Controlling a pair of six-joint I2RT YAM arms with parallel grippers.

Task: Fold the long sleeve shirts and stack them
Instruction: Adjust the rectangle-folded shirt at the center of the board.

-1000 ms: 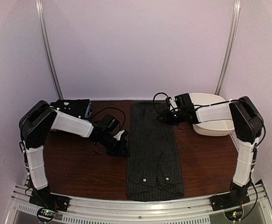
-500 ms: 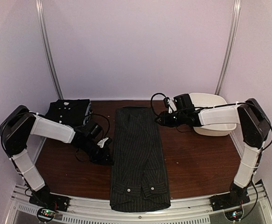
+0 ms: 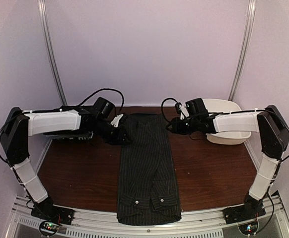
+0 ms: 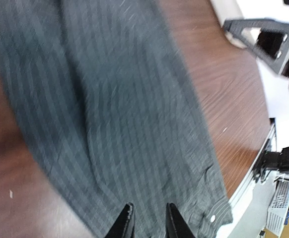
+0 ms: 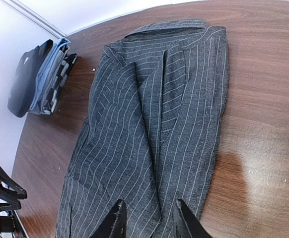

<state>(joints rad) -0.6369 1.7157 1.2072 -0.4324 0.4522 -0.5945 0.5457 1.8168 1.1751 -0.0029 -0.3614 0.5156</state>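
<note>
- We see one brown wooden table point(image 3: 209, 168) and lilac walls point(image 3: 149, 49).
- One charcoal pinstriped cloth shirt point(image 3: 147, 168) lies lengthwise mid-table; one white plastic tub point(image 3: 229, 136) sits far right.
- Empty: left fingers point(image 4: 126, 223) narrowly parted, right fingers point(image 5: 115, 220) wider.

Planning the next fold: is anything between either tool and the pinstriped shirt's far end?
Nothing visible. The left tool and right tool are beside the far corners of the pinstriped shirt; only the shirt itself shows between them.

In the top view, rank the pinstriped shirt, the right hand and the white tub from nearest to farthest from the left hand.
1. pinstriped shirt, directly beside the left hand, mid-table.
2. right hand, across the shirt's far end.
3. white tub, back right corner.
</note>
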